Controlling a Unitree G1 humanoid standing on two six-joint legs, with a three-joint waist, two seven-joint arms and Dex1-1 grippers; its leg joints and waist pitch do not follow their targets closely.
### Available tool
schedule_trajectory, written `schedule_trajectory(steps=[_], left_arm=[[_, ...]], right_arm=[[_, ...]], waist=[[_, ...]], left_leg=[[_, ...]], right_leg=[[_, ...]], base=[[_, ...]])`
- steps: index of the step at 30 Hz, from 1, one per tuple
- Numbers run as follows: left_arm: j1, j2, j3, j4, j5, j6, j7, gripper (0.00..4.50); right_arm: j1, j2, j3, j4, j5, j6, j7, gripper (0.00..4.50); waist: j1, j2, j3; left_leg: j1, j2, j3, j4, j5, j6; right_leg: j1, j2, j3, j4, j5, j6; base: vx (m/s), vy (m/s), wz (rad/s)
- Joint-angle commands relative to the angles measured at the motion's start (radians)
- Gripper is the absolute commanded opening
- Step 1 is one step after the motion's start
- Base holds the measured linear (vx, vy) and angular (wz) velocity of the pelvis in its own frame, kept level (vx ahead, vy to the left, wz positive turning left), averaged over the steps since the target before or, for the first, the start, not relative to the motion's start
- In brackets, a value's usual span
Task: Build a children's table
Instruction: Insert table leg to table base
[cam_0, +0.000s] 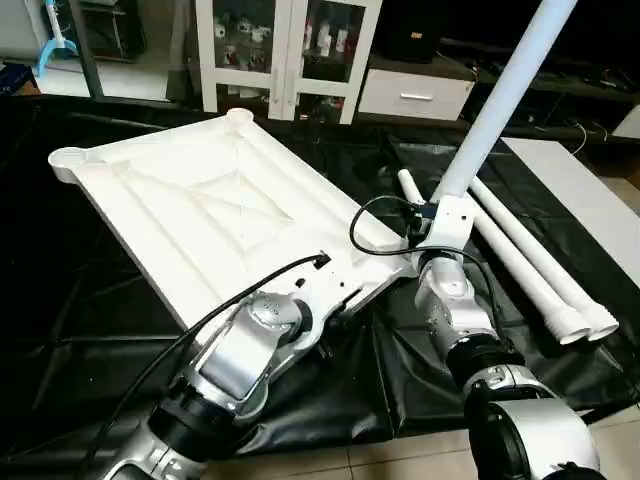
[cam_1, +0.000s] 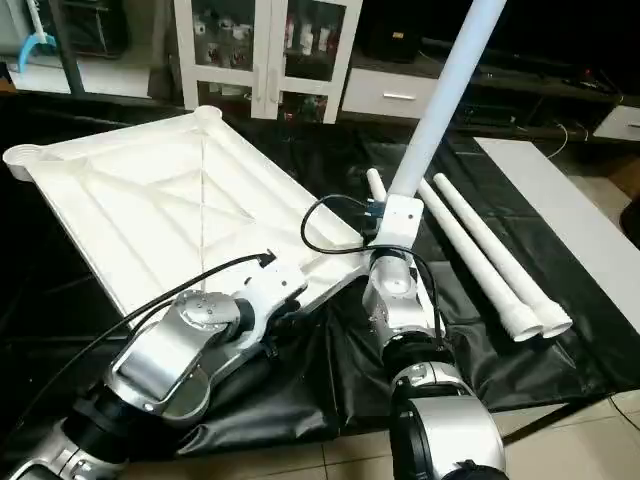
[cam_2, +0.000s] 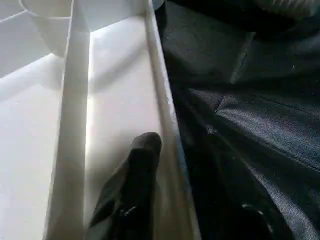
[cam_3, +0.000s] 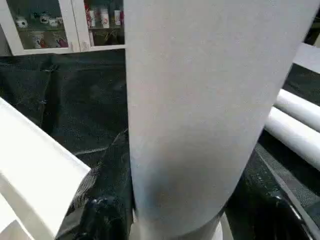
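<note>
White plastic table top (cam_0: 200, 200) lies upside down on the black cloth (cam_0: 60, 300), ribs up. The left claw (cam_2: 150, 165) sits at its near edge, fingers partly apart, holding nothing. The right claw (cam_3: 185, 220) grips a white leg (cam_0: 500, 100) standing up at the top's near corner; three more legs (cam_0: 530, 270) lie beside it.

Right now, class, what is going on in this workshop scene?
A two-armed robot is putting together a small white table. The tabletop lies upside down on a black sheet. The right gripper holds one leg upright and tilted at the top's near corner. The left gripper is at the top's near edge, one finger inside the rim. Spare legs lie on the sheet to the right.
</note>
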Motion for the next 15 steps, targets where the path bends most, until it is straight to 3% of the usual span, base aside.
schedule_trajectory(steps=[1, 2, 5, 7, 8, 11, 12, 15], left_arm=[[-0.009, 0.006, -0.041, 0.043, 0.029, -0.016, 0.008, 1.87], [-0.009, 0.023, -0.052, 0.063, 0.045, -0.034, 0.010, 1.39], [-0.007, 0.043, -0.058, 0.084, 0.056, -0.053, 0.011, 1.40], [-0.002, 0.062, -0.059, 0.101, 0.060, -0.062, 0.006, 1.20], [0.011, 0.076, -0.055, 0.103, 0.058, -0.059, 0.002, 0.90], [0.016, 0.089, -0.056, 0.096, 0.053, -0.055, -0.006, 0.90], [0.017, 0.090, -0.055, 0.094, 0.051, -0.054, -0.008, 0.55], [0.020, 0.086, -0.050, 0.095, 0.044, -0.055, -0.013, 0.48]], right_arm=[[0.025, 0.011, -0.002, 0.076, 0.000, 0.057, 0.028, 1.86], [0.023, 0.016, -0.005, 0.071, 0.007, 0.062, 0.044, 1.86], [0.023, 0.024, -0.006, 0.064, 0.012, 0.068, 0.062, 1.86], [0.025, 0.028, -0.006, 0.057, 0.010, 0.068, 0.071, 1.86], [0.029, 0.032, -0.003, 0.054, 0.007, 0.068, 0.072, 1.86], [0.028, 0.034, -0.003, 0.055, 0.006, 0.069, 0.074, 1.86], [0.027, 0.035, -0.003, 0.058, 0.005, 0.068, 0.080, 1.86], [0.025, 0.034, 0.002, 0.062, -0.005, 0.064, 0.093, 1.86]], waist=[[0.001, 0.026, -0.039], [0.001, 0.027, -0.039], [0.000, 0.025, -0.039], [-0.001, 0.024, -0.039], [-0.001, 0.025, -0.040], [-0.002, 0.024, -0.039], [-0.002, 0.024, -0.040], [-0.002, 0.025, -0.038]], left_leg=[[0.018, 0.028, -0.018, -0.068, -0.384, -0.054], [0.018, 0.028, -0.020, -0.068, -0.397, -0.054], [0.016, 0.029, -0.022, -0.069, -0.396, -0.055], [0.015, 0.028, -0.021, -0.069, -0.395, -0.055], [0.013, 0.029, -0.022, -0.070, -0.387, -0.058], [0.015, 0.029, -0.021, -0.070, -0.377, -0.060], [0.016, 0.029, -0.020, -0.069, -0.381, -0.059], [0.019, 0.030, -0.020, -0.068, -0.387, -0.059]], right_leg=[[0.013, -0.056, 0.031, -0.072, -0.306, -0.121], [0.012, -0.056, 0.030, -0.073, -0.320, -0.117], [0.014, -0.059, 0.030, -0.073, -0.328, -0.115], [0.014, -0.058, 0.030, -0.072, -0.326, -0.114], [0.017, -0.059, 0.030, -0.069, -0.316, -0.117], [0.016, -0.059, 0.030, -0.068, -0.307, -0.123], [0.016, -0.059, 0.030, -0.069, -0.310, -0.124], [0.014, -0.060, 0.030, -0.071, -0.327, -0.123]], base=[[0.000, 0.000, 0.00], [0.000, 0.000, 0.00], [0.000, 0.000, 0.00], [0.000, 0.000, 0.00], [0.000, 0.000, 0.00], [0.000, 0.000, 0.00], [0.000, 0.000, 0.00], [0.000, 0.000, 0.00]])
